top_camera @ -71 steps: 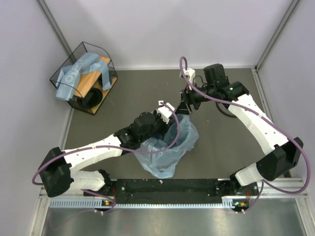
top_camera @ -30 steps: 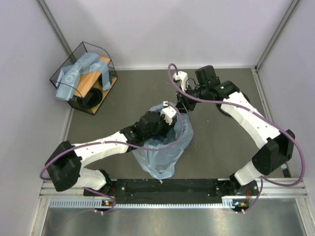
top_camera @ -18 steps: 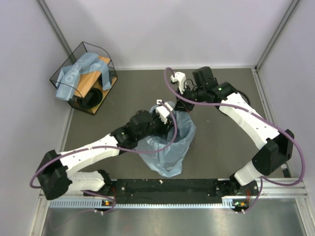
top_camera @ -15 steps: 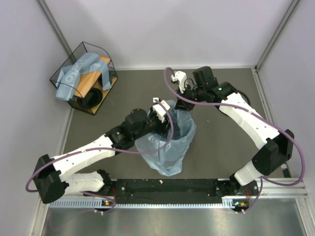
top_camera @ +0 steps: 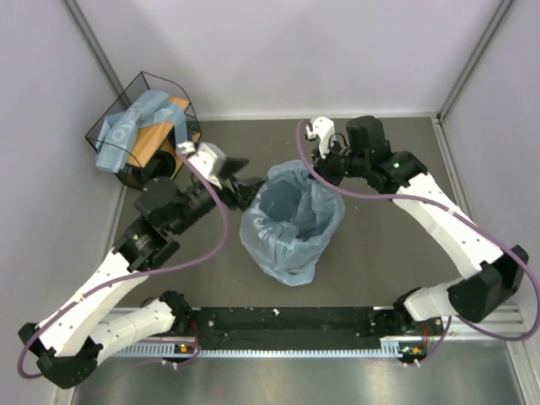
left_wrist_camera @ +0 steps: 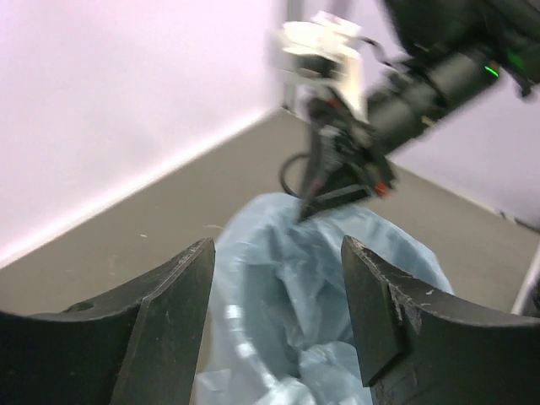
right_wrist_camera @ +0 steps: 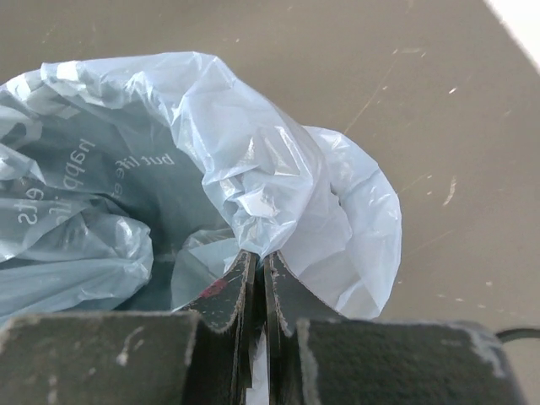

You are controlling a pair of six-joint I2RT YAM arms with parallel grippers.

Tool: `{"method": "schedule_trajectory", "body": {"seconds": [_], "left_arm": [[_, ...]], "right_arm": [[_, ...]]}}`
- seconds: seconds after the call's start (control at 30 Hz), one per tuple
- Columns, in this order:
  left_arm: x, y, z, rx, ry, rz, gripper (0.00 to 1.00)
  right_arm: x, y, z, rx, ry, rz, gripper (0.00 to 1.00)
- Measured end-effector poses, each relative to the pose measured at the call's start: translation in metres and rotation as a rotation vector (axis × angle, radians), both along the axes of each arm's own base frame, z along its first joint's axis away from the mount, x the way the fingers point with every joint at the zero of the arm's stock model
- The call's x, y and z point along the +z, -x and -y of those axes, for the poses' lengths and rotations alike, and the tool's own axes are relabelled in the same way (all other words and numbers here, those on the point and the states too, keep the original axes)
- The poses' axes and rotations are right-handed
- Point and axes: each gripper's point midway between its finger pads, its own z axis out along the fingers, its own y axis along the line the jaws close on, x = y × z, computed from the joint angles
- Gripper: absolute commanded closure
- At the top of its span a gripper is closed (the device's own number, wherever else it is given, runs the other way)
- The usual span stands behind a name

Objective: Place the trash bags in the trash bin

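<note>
At the middle of the table (top_camera: pixel 396 245), the trash bin (top_camera: pixel 291 209) is pretty much swallowed up. Only its dark mouth can be made out through the trash bag (top_camera: pixel 283 253) draped over it, with loose film bunched down the outside toward 6 o'clock.

At about 1 o'clock on the rim, a fold of that film is pinched by the right gripper (top_camera: pixel 324 167). In the right wrist view the jaws are seen pressed tight together on a crinkled ridge of plastic. That edge is presumably being held up so the liner isn't dragged down into the bin while the opposite side gets sorted.

Over at 10 o'clock of the bin, the left gripper (top_camera: pixel 245 182) is moving just off the bag. Its fingers (left_wrist_camera: pixel 169 321) are spread wide and nothing is caught between them, and the bag is only seen beyond the gap. It's probably being lined up for a bite on that side of the rim.

Some spare bags (top_camera: pixel 126 133) are heaped in the wire basket (top_camera: pixel 154 142) at the table's 10 o'clock corner, right beside the left gripper.

The liner looks mostly seated, though how well the film is hooked over the rim can't be judged from here.
</note>
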Motion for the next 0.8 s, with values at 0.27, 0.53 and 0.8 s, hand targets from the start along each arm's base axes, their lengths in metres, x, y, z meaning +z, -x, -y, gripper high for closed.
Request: {"method": "schedule_trajectory", "body": {"seconds": [0.27, 0.53, 0.8], "left_arm": [[0.008, -0.028, -0.050, 0.158, 0.035, -0.020, 0.34], [-0.032, -0.012, -0.049, 0.080, -0.036, -0.082, 0.35], [-0.032, 0.010, -0.033, -0.125, -0.124, -0.092, 0.53]], "right_arm": [[0.031, 0.040, 0.002, 0.081, -0.055, 0.243, 1.00], [0.052, 0.060, 0.000, 0.151, -0.079, 0.459, 1.00], [0.052, 0.036, -0.022, 0.138, -0.086, 0.318, 1.00]]}}
